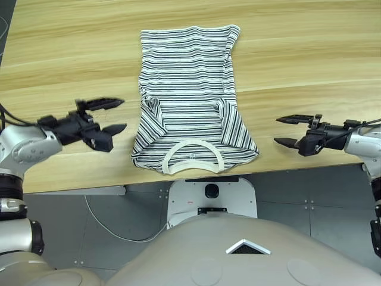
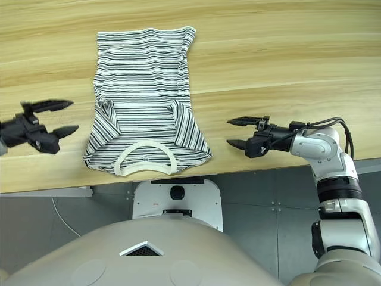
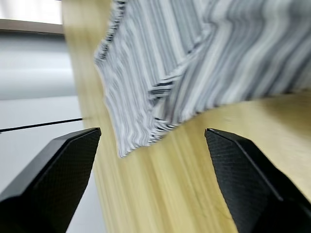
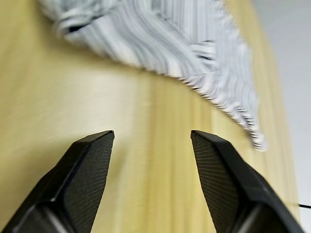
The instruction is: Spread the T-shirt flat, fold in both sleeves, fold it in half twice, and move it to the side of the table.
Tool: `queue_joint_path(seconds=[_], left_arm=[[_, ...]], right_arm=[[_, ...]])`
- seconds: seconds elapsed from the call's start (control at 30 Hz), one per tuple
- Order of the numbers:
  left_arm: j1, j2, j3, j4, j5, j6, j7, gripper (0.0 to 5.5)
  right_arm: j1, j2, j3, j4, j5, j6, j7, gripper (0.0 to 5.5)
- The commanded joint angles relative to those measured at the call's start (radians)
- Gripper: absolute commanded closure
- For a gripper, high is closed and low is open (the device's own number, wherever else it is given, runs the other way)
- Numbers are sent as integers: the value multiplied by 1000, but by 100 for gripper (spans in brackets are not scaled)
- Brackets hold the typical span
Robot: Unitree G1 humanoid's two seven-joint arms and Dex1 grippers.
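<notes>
T-shirt (image 1: 187, 89) lies flat on desk (image 1: 309, 59), sleeves (image 1: 153, 116) already folded in, collar (image 1: 193, 156) at near edge; left jaws and right jaws flank it, both spread, empty, probably poised for half-fold.

From my remote station, I saw the T-shirt (image 1: 187, 83) as soft striped knit cloth, matt and lightly rumpled, its collar (image 1: 193, 156) a plain band of off-white fabric. The folded-in sleeves lay as limp cloth layers. The table (image 1: 309, 53) beneath was pale wood with a visible grain, smooth and faintly satin under the light. The left gripper (image 1: 123, 114) and the right gripper (image 1: 277, 130) looked like matt black plastic. Close up, I made out a fine stippled texture on the left fingers (image 3: 63, 170) and the right fingers (image 4: 90, 170), neither of them shiny.
</notes>
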Motion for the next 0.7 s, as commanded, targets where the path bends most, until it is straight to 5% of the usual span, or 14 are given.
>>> queue_joint_path(seconds=[0.03, 0.23, 0.7], left_arm=[[32, 97, -106, 67, 272, -43, 320, 156], [-41, 90, -241, -3, 426, -72, 582, 156], [-81, 55, -319, -124, 339, -94, 562, 156]], right_arm=[[-56, -41, 33, 122, -208, -205, -127, 256], [-130, -27, 69, 200, -457, -324, -346, 256], [-192, 41, 246, 177, -649, -302, -643, 256]])
